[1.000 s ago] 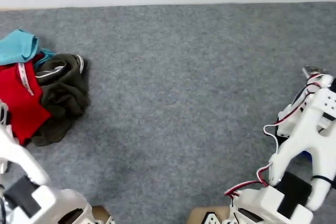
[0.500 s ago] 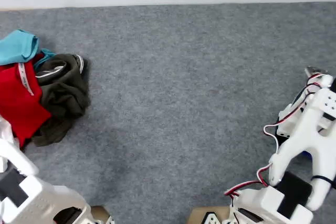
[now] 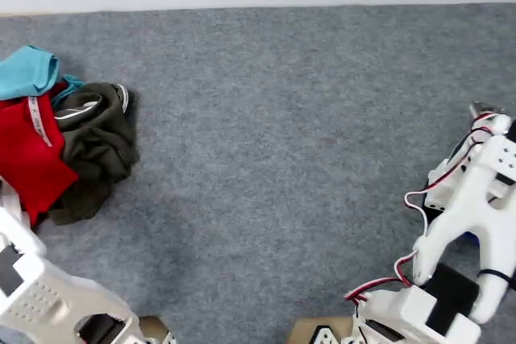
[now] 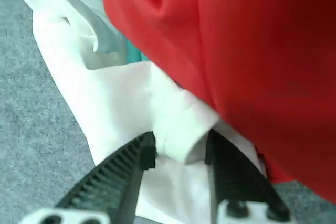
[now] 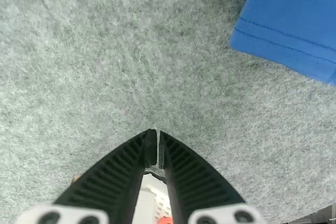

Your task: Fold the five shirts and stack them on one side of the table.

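Grey table [image 3: 282,118], shirt pile [image 3: 89,142] L, blue shirt [image 5: 294,19]

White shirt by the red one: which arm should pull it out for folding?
Left. The left gripper is closing on the white shirt beside the red shirt; the right gripper sits shut over bare mat on the opposite side.

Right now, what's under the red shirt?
A white shirt lies under the red shirt, a fold of it between the left hand's open fingers; a teal strip shows too. Anything deeper is covered.
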Robot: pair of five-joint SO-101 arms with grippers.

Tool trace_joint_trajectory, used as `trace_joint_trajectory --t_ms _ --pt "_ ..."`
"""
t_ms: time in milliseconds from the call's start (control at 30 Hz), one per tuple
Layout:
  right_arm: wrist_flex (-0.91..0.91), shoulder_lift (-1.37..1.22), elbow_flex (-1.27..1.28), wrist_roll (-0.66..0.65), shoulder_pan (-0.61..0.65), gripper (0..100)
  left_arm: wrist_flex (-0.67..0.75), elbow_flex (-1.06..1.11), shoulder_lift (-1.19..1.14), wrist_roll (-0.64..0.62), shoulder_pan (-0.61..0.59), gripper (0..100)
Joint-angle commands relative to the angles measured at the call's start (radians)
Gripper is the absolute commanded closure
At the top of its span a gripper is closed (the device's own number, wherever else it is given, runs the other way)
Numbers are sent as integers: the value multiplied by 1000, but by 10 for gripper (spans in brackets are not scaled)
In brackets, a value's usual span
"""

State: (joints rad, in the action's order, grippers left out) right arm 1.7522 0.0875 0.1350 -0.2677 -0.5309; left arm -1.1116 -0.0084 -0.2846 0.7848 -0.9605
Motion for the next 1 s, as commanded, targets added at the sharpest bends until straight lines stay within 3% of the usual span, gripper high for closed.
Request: trace_joint_trajectory --t_ms 0,67,233,500,767,967 --pt "47 58 -5 11 13 989 12 -68 17 5 14 931" --pt "47 87 -5 11 13 989 9 -94 37 3 20 1000" --pt "45 180 -5 6 13 989 -104 -176 164 -18 32 996" --pt "45 263 -5 -12 15 989 -247 -318 512 -278 176 996" --pt "45 300 71 -95 15 989 -238 -348 824 -520 560 994" --pt "44 364 167 -155 15 989 -140 -346 870 -591 921 994"
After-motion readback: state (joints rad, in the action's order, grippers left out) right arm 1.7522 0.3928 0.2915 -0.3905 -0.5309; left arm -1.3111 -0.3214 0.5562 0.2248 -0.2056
